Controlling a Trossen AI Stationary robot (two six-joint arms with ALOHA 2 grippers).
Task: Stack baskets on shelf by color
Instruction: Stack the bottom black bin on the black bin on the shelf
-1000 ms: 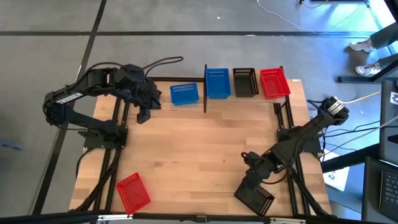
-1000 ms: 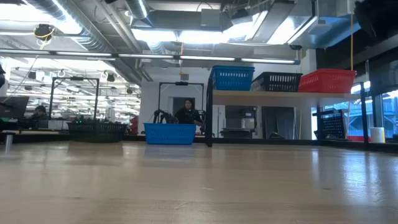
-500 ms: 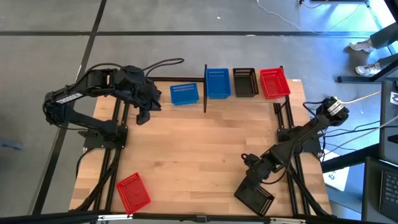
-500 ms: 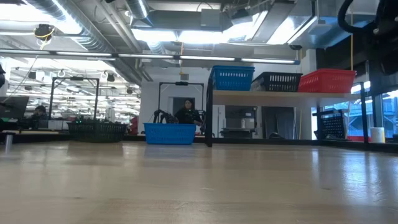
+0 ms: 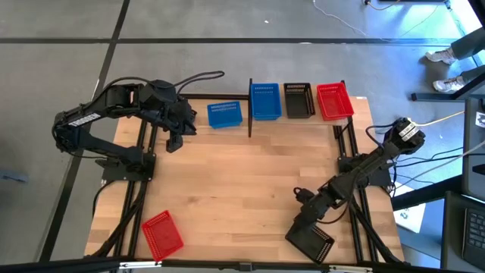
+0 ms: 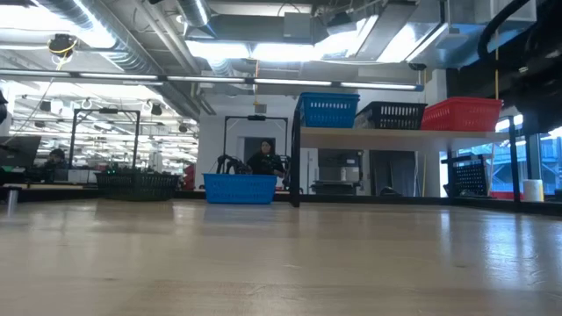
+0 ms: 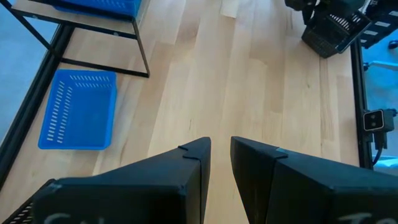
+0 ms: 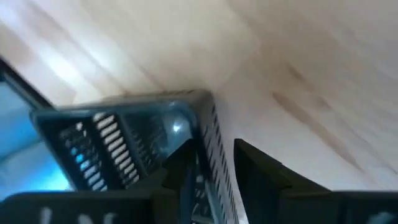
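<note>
My right gripper (image 8: pixel 211 171) hangs over the black basket (image 5: pixel 312 240) at the table's near right. It is open, with one finger inside the basket and one outside its wall. My left gripper (image 7: pixel 220 168) hovers at the far left, slightly open and holding nothing. The shelf (image 6: pixel 386 133) carries a blue basket (image 5: pixel 265 101), a black one (image 5: pixel 298 99) and a red one (image 5: pixel 334 101) side by side. Another blue basket (image 5: pixel 224 114) rests on its bottom on the table, left of the shelf. A red basket (image 5: pixel 162 235) lies at the near left. My right gripper straddles the black basket's side wall near a corner (image 8: pixel 210 134), coming steeply from above. Bare wood shows between the outer finger (image 8: pixel 258 171) and the wall. I cannot tell whether the inner finger (image 8: pixel 180 168) touches the wall. The basket sits on the table.
The middle of the wooden table (image 5: pixel 242 182) lies bare between the arms. The shelf's black posts (image 5: pixel 250 114) stand at the far edge. Beyond the table a person (image 6: pixel 263 158) sits in the room, and shoes (image 5: pixel 443 57) show on the floor at the far right.
My right gripper has gone down toward the black basket and tipped steeper. The basket and everything else have stayed in place.
</note>
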